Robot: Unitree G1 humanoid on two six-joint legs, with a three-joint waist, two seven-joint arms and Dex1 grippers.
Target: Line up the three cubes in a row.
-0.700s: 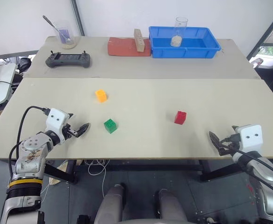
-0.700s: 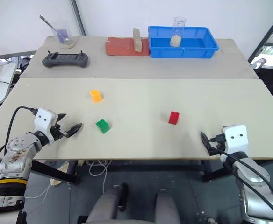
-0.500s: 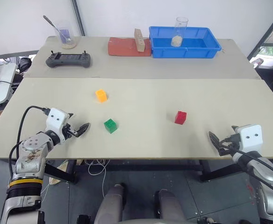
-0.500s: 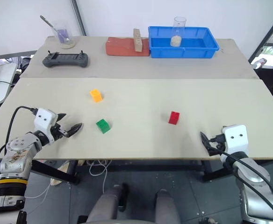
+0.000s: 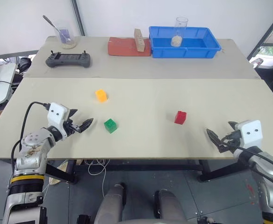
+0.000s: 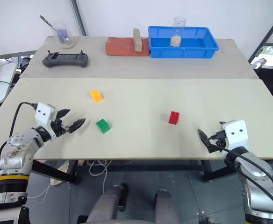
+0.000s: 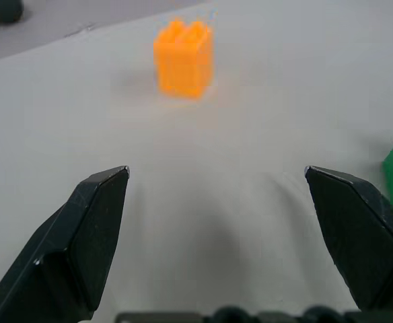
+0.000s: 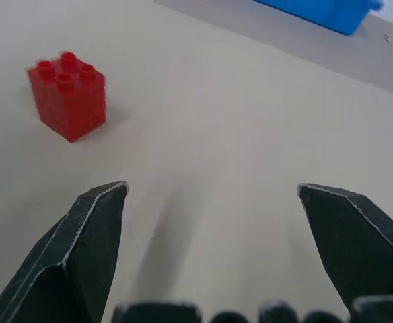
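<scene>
Both arms have crept inward over the tabletop [image 5: 141, 149]: the left tool [image 5: 86, 125] has advanced toward the green cube [image 5: 110, 125], the right tool [image 5: 213, 138] toward the red cube [image 5: 180, 117]. Each tool stands spread wide, released, holding nothing. Green lies just ahead of the left tool, slightly to its right; the orange cube [image 5: 101, 95] sits farther beyond. Red lies ahead-left of the right tool, still apart. Best to centre the jaws squarely over a cube before closing.
</scene>
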